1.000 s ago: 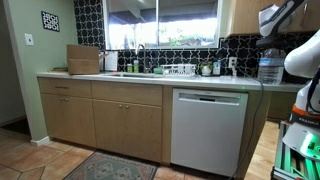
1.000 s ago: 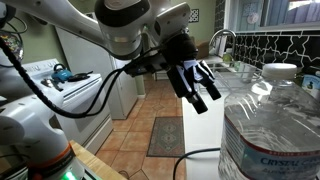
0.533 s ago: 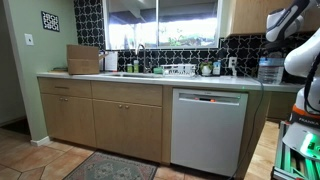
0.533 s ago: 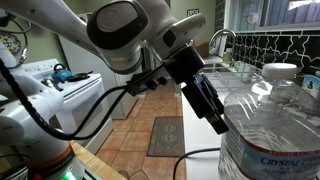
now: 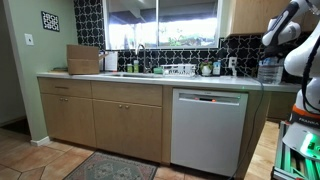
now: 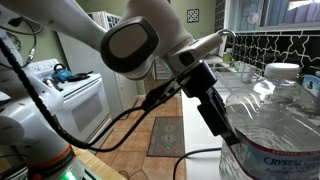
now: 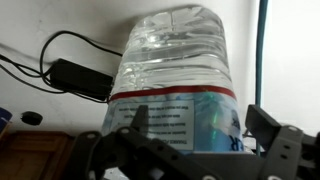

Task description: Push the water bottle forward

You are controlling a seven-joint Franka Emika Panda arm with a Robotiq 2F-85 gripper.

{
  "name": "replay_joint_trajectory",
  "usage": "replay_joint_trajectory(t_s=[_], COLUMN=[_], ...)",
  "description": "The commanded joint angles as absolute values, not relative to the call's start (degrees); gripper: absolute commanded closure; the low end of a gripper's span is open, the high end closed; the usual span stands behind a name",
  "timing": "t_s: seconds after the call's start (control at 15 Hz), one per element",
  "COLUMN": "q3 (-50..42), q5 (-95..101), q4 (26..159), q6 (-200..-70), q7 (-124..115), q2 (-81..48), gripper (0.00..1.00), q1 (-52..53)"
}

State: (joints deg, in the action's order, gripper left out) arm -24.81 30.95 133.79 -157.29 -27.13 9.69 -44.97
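The water bottle point(image 5: 268, 69) is a large clear bluish jug with a white cap. It stands upright at the end of the kitchen counter, close to the camera in an exterior view point(image 6: 285, 135). In the wrist view it fills the middle point(image 7: 180, 60), showing a label with a red band. My gripper point(image 7: 200, 118) is open, with one dark finger in front of the jug's label and the other past its right edge. In an exterior view the gripper point(image 6: 222, 125) is right against the jug's side. In an exterior view the gripper point(image 5: 271, 44) hangs just beside the jug.
A black power adapter with cables point(image 7: 70, 75) lies on the counter next to the jug, and a black tiled wall stands behind it. The sink with its faucet point(image 5: 139, 55), a dish rack point(image 5: 181, 70) and a cutting board point(image 5: 83, 59) are further along the counter.
My gripper has swung down and in towards the jug, from about a hand's width away to right against it. The jug has not visibly moved.
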Motion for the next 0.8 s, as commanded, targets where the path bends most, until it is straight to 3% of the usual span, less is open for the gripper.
replay_joint_trajectory(t_s=[0.0,0.73], q3=[-26.06,-26.08], q5=[22.06,-2.59], q4=[130.07,118.09], q6=[-162.21,-165.32], q7=[-20.0,-8.42], q2=[3.77,-7.42], gripper=[0.0,0.0], q1=[-44.56,-41.39])
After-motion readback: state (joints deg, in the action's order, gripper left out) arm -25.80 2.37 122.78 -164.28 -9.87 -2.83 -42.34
